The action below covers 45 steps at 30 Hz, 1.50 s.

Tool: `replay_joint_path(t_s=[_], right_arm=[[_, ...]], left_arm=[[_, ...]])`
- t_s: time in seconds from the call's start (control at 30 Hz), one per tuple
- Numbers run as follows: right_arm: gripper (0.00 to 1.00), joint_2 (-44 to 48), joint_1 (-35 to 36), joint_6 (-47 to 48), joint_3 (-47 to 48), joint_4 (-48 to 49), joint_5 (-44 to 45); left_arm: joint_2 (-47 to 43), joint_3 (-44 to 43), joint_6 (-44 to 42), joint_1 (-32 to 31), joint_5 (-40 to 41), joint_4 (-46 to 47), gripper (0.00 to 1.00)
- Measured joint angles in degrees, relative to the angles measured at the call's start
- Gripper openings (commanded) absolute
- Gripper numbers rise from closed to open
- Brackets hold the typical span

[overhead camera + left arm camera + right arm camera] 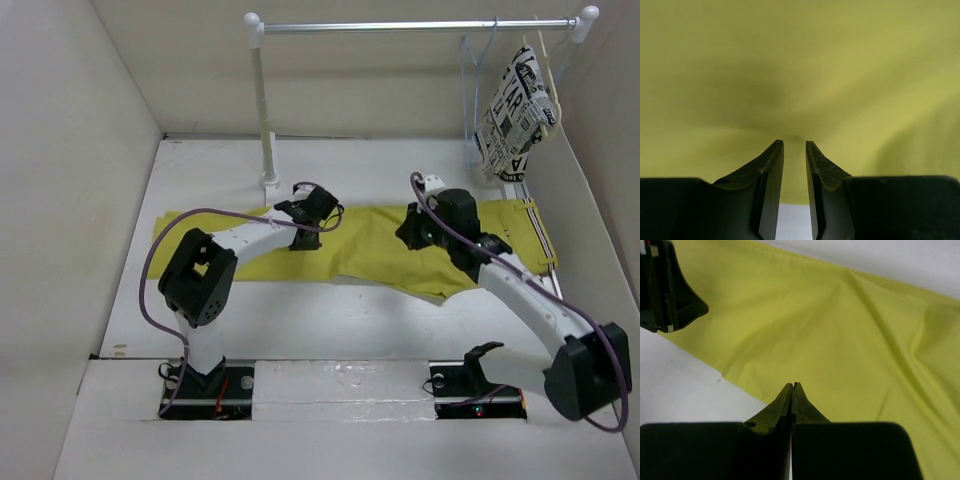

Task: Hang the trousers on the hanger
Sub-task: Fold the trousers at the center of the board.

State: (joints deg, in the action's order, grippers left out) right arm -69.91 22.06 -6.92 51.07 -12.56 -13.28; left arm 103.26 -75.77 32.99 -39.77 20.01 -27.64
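Two pairs of jaws are above the cloth. On the left gripper (794,145) they stand a narrow slit apart, tips right at the trousers (370,245), with no fold visibly between them. On the right gripper (793,386) they are closed tight on nothing, high above the fabric.

The trousers lie flat across the table (330,320), well apart from the hanger (466,90) up on the rail (410,26).

Likely trouble: so slight a pinch takes one layer or slips, and a one-sided lift lets the cloth bunch and drag.

Count: two grippers, one pair of trousers, one blue hanger, one wooden hanger (545,60) carrying printed cloth (515,115), and one rail.
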Motion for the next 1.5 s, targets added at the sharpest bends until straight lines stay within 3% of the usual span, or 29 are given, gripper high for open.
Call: replay_joint_path(t_s=[0.17,0.3,0.33,0.43,0.63,0.77,0.93,1.1,1.23,1.5], right_arm=[[0.0,13.5,-6.1,-6.0,-8.1,-3.8,7.3],[0.42,22.6,-16.7,-10.6,-9.3,-7.2,13.2],[0.58,23.8,-20.1,-11.4,-9.7,-7.3,13.6],[0.75,24.3,-33.1,-12.8,-12.5,-7.2,12.5],[0.91,14.4,-58.0,-16.4,-19.8,-3.2,3.1],[0.96,8.5,-68.2,-19.0,-20.9,2.8,-2.3],[0.98,1.1,-74.1,-20.1,-18.4,8.9,-6.7],[0.98,-5.5,-75.2,-20.0,-15.1,12.9,-6.9],[0.98,-11.2,-75.3,-20.6,-14.7,17.5,-8.3],[0.98,-20.7,-75.9,-25.6,-17.6,31.5,-13.3]], left_arm=[[-1.4,12.2,0.9,5.1,-1.9,2.3,0.21],[-6.6,17.8,0.4,12.2,-3.5,4.8,0.2],[-7.1,19.2,0.3,13.6,-4.0,5.2,0.2],[-8.4,21.1,0.2,17.2,-6.3,6.4,0.2],[-11.2,23.0,-1.1,17.6,-10.1,6.7,0.2],[-13.7,23.5,-1.7,17.3,-11.2,6.1,0.2],[-17.1,23.8,-2.2,17.0,-11.4,6.0,0.2],[-19.8,24.4,-2.6,16.9,-12.5,6.4,0.18],[-19.9,24.4,-3.1,16.7,-13.8,6.7,0.0],[-21.9,23.3,-4.7,14.9,-18.8,6.7,0.0]])
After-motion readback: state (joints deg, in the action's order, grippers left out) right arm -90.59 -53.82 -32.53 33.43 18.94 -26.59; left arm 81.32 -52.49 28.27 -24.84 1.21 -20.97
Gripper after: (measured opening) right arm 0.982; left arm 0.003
